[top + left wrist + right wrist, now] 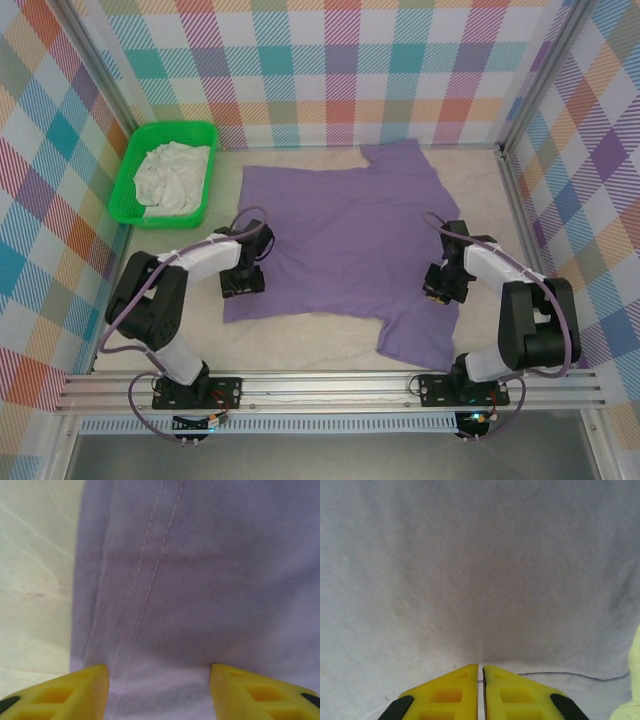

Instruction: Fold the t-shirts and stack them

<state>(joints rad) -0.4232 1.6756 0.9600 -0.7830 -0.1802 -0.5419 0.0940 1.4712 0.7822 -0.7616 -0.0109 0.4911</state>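
Spreading flat across the middle of the worktop [300, 345], the lavender t-shirt [340, 230] has one sleeve pointing to the far edge and the other to the near right corner. The off-white t-shirt [172, 175] lies crumpled in the green basket [175, 127] at the far left corner, well apart from both arms.

Top view:
- The left gripper [243, 283] stands on the left border of the lavender cloth, toward the near edge.
- The right gripper [440, 290] stands on the right side of the cloth, just beside the near sleeve.
- Finger spacing cannot be read from this height.

Left wrist view:
- The yellow fingers [75, 690] stand apart, with flat cloth lying in the gap between them; nothing is clamped.
- A double line of stitching [150, 580] runs along the garment near its border, a detail too fine for the top view.
- Bare worktop surface adjoins the cloth on the left.

Right wrist view:
- The two yellow fingers [455, 690] are closed to a hairline slit, tips against the lavender cloth.
- Whether a fold of cloth is pinched in that slit cannot be told
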